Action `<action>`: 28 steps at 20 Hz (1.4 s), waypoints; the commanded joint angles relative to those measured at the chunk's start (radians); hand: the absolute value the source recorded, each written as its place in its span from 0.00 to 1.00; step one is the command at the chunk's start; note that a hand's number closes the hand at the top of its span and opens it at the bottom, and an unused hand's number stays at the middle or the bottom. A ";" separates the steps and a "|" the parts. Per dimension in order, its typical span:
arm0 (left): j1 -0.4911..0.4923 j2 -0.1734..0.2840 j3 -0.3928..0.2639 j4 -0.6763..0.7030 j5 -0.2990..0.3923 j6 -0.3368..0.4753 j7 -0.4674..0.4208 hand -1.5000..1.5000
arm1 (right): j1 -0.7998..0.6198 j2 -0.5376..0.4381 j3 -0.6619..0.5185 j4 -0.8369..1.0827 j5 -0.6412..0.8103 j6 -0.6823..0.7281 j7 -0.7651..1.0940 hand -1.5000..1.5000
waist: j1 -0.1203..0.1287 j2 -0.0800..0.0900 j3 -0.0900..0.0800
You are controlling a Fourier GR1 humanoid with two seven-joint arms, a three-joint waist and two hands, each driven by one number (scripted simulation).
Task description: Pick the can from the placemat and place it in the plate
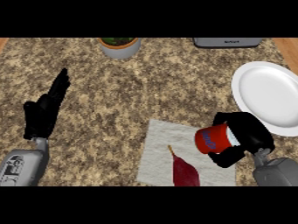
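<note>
Right robot hand [249,133], near the worktop's front right corner, has its black fingers and thumb curled round the red can [213,139]. That can lies tilted on its side within the grasp, one end turned toward the left, with a blue mark showing on its red wall. It sits over the right edge of the pale placemat [164,151], and whether it touches the cloth or is lifted off it cannot be told from this view. The placemat lies at the front edge of the worktop [144,87], a little right of the middle, and bears a dark red fruit or vegetable with a thin stalk pointing toward the back.

Just beyond the right robot hand, along the right edge of the worktop, lies the white plate [277,94], with nothing on it; its near rim comes close beside the hand's fingers.

Left robot hand [45,107] shows toward the left edge of the worktop, open, fingers straight and pointing toward the back, holding nothing, well apart from the placemat.

At the back edge stands a grey pot with a green plant [119,46], left of the middle, and a grey appliance [227,42] further right, only partly in view. The worktop itself is speckled brown stone, with wood showing past both back corners.
</note>
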 commanded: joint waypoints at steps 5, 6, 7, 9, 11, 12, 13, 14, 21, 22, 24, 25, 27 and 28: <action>0.046 -0.001 0.034 -0.013 0.003 0.035 -0.009 0.50 | 0.151 -0.373 -0.487 0.217 -0.134 -0.127 -0.204 1.00 | -0.078 0.006 0.011; 0.039 -0.002 0.029 -0.020 0.010 0.024 -0.003 0.50 | 0.160 -0.391 -0.546 0.253 -0.166 -0.162 -0.260 1.00 | -0.071 0.005 0.011; 0.043 0.006 0.034 -0.015 0.013 0.018 -0.001 0.50 | 0.170 -0.429 -0.590 0.282 -0.176 -0.196 -0.330 1.00 | -0.061 0.005 0.010; 0.028 0.024 0.043 -0.020 0.027 -0.007 0.001 0.50 | 0.182 -0.442 -0.673 0.338 -0.216 -0.285 -0.454 1.00 | -0.049 0.004 0.010; 0.030 0.005 0.024 -0.012 0.012 0.008 0.009 0.50 | 0.169 -0.458 -0.753 0.359 -0.269 -0.346 -0.573 1.00 | -0.045 0.003 0.009; 0.029 0.014 0.027 -0.012 0.018 -0.008 -0.003 0.50 | 0.156 -0.472 -0.801 0.390 -0.308 -0.350 -0.619 1.00 | -0.032 0.004 0.008; -0.009 0.012 0.028 -0.003 0.019 -0.008 0.016 0.50 | 0.147 -0.485 -0.828 0.409 -0.338 -0.344 -0.676 1.00 | -0.023 0.006 0.006; 0.011 0.014 0.022 -0.026 0.024 -0.018 0.021 0.50 | 0.168 -0.503 -0.861 0.470 -0.351 -0.359 -0.760 1.00 | -0.011 0.005 0.007; -0.038 -0.005 0.006 -0.012 0.021 -0.036 0.026 0.50 | 0.050 -0.605 -0.913 0.718 -0.457 -0.228 -1.087 1.00 | 0.032 0.011 0.004; 0.000 -0.041 -0.024 0.016 -0.031 0.002 -0.031 0.50 | 0.058 -0.566 -0.889 0.648 -0.456 -0.215 -1.042 1.00 | 0.024 0.009 0.002; -0.030 -0.038 -0.031 0.003 -0.041 0.004 0.015 0.50 | -0.048 -0.574 -0.833 0.661 -0.450 -0.160 -0.951 1.00 | 0.034 0.010 0.001; -0.030 -0.013 -0.005 -0.041 -0.010 -0.022 0.065 0.50 | -0.053 -0.555 -0.826 0.732 -0.439 -0.178 -1.002 1.00 | 0.037 0.009 0.002; -0.017 0.000 0.019 -0.006 -0.009 -0.036 -0.001 0.50 | -0.079 -0.525 -0.786 0.714 -0.422 -0.171 -0.959 1.00 | 0.033 0.009 0.001; -0.014 -0.029 -0.016 -0.044 -0.020 -0.023 0.041 0.50 | -0.141 -0.499 -0.752 0.689 -0.407 -0.186 -0.893 1.00 | 0.039 0.009 0.001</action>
